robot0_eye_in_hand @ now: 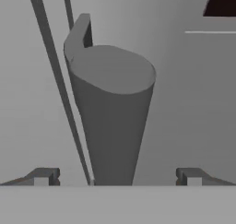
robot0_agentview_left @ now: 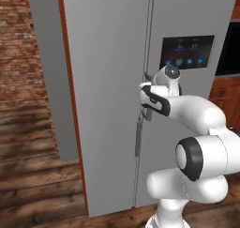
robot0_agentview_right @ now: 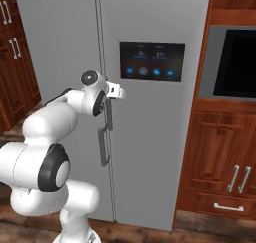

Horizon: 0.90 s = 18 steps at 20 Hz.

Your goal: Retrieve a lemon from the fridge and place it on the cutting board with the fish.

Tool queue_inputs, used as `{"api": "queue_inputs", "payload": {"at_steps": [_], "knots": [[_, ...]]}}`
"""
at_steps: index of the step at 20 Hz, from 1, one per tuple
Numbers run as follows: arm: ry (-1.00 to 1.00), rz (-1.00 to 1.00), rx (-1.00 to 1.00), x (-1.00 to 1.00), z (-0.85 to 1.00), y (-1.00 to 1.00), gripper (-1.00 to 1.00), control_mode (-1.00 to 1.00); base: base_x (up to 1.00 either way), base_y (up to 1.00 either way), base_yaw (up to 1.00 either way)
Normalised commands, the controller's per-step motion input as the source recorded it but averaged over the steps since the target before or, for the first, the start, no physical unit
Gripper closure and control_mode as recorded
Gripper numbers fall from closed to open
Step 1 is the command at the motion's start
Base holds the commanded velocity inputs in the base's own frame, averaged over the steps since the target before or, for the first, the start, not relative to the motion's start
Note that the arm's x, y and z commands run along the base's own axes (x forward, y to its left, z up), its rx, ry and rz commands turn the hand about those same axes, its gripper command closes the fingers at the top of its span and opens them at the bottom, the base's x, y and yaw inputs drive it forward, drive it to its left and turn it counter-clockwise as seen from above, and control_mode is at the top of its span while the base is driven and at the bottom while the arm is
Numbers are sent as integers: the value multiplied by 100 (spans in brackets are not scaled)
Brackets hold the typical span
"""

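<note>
The hand (robot0_eye_in_hand: 117, 177) stands spread wide, its fingertips (robot0_eye_in_hand: 45, 176) either side of the handle (robot0_eye_in_hand: 110, 121), gripping nothing, evidently lined up to close on the bar and pull. Beyond it the fridge (robot0_agentview_left: 108, 81) is shut, both doors flush. The lemon is presumably inside, behind those doors and out of sight.

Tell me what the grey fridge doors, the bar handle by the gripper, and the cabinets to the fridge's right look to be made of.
Tall grey fridge: seemingly brushed or painted metal, flat matte grey with soft shading. Long grey vertical bar handle: likely the same metal, matte, no glare. Reddish-brown panelled cabinets: apparently varnished wood, with visible grain and pale metal pulls.
</note>
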Motion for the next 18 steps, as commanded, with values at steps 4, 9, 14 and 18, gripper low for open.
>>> {"api": "queue_inputs", "payload": {"at_steps": [4, 9, 14, 18], "knots": [[0, 0, 0, 27, -11, 0, -100, -100, 0, 0, 0], [0, 0, 0, 26, -12, 0, -100, -100, 0, 0, 0], [0, 0, 0, 25, -4, 0, -100, -100, 0, 0, 0], [-1, 0, 0, 22, -1, 0, 100, -100, 0, 0, 0]]}}
